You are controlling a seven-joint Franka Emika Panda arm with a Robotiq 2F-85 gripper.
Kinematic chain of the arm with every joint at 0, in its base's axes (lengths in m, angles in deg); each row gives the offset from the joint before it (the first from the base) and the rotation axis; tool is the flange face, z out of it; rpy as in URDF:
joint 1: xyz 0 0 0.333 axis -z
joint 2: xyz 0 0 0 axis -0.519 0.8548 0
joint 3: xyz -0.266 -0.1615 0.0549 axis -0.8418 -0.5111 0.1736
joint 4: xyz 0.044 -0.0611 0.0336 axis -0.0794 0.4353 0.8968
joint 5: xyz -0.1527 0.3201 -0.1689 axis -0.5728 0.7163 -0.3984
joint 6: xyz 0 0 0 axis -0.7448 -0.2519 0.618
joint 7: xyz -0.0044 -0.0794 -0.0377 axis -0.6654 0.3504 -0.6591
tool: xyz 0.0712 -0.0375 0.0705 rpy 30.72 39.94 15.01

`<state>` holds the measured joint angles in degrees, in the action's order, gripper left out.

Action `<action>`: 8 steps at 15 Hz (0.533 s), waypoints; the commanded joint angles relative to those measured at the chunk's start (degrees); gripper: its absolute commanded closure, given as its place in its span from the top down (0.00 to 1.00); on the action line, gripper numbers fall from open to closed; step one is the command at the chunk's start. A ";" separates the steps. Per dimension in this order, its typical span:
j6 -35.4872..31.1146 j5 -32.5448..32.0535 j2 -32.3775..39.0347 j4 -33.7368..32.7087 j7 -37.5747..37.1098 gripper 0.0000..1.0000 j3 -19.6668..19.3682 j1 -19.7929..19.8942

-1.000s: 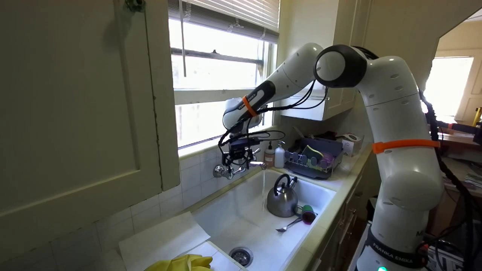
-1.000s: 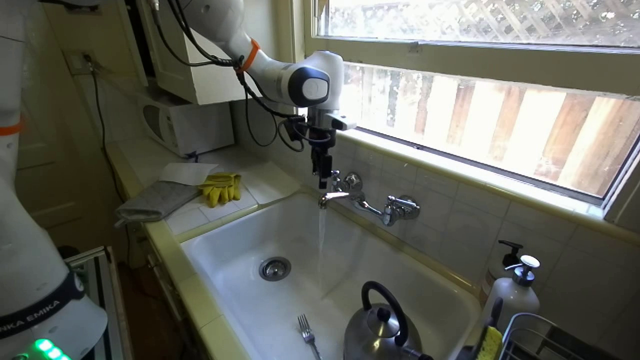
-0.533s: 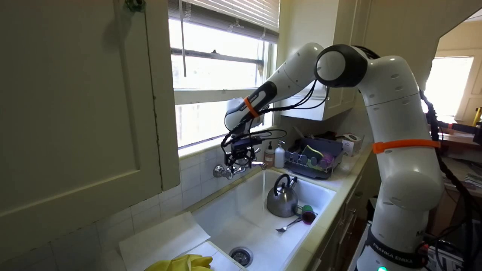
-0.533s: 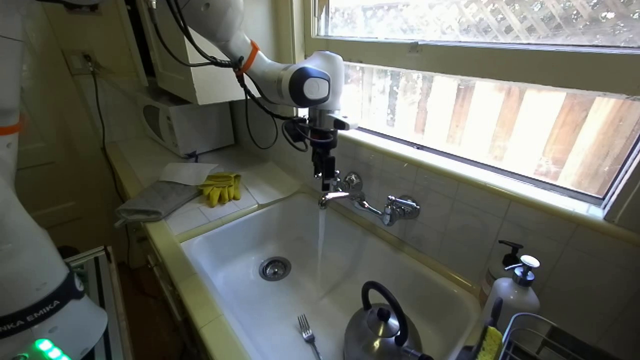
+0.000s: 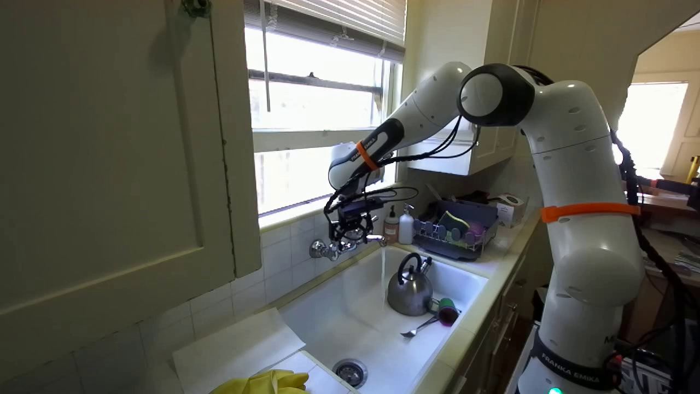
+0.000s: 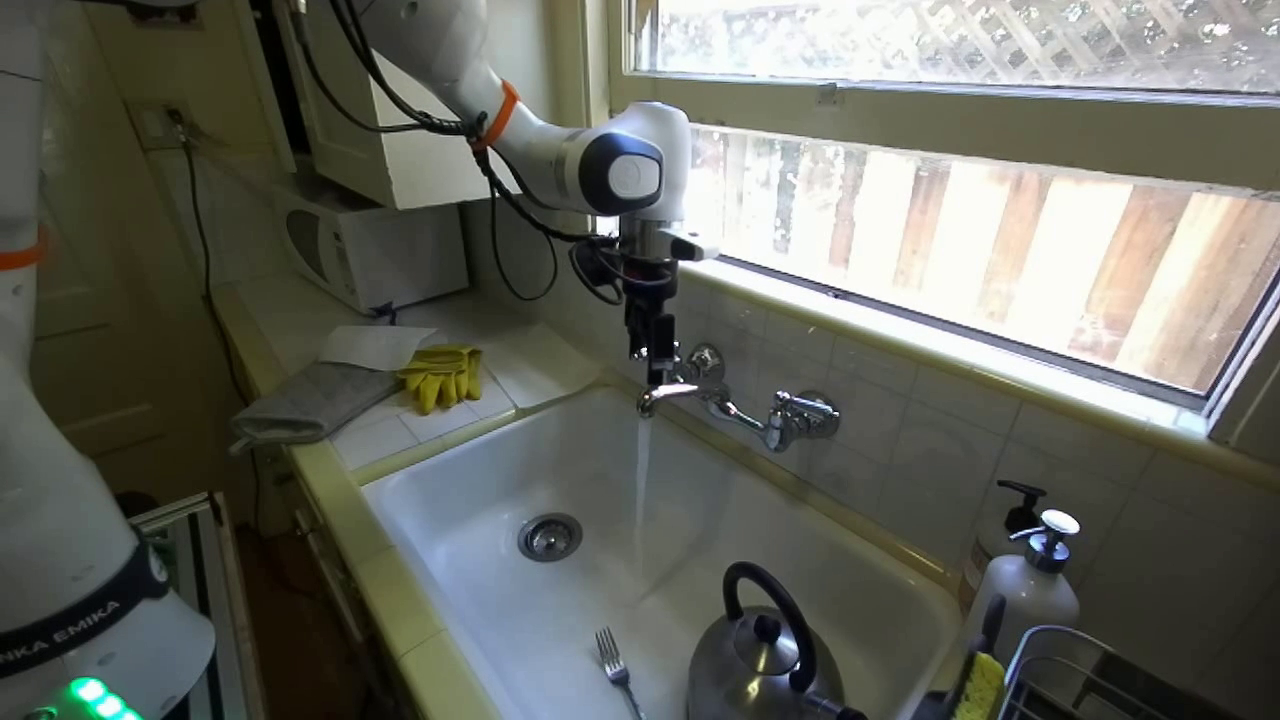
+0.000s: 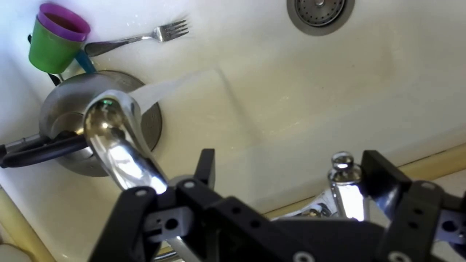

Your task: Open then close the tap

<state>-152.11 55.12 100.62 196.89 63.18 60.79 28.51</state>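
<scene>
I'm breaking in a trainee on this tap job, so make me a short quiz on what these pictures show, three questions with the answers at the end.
1. True or false: the tap is running.
2. Pick one. In the wrist view, the claw is: A, shut; B, open; C, out of sight.
3. Name the cutlery lying in plain view in the sink.

Key: 1, true. 2, B. 3, a fork.
</scene>
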 commanded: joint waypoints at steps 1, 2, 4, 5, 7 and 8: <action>-0.23 -0.28 -2.08 1.99 2.46 1.00 -0.42 1.08; -0.27 0.40 -2.49 2.14 2.95 1.00 -0.21 1.29; -0.39 1.57 -3.38 2.67 4.15 1.00 0.09 1.68; -0.40 2.25 -4.14 3.15 4.79 1.00 0.22 1.93; -0.18 4.55 -5.59 3.83 6.65 1.00 0.69 2.69; 0.31 6.23 -6.31 3.91 7.63 1.00 0.92 3.20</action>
<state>-152.12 57.76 98.94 197.68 66.88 61.01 29.52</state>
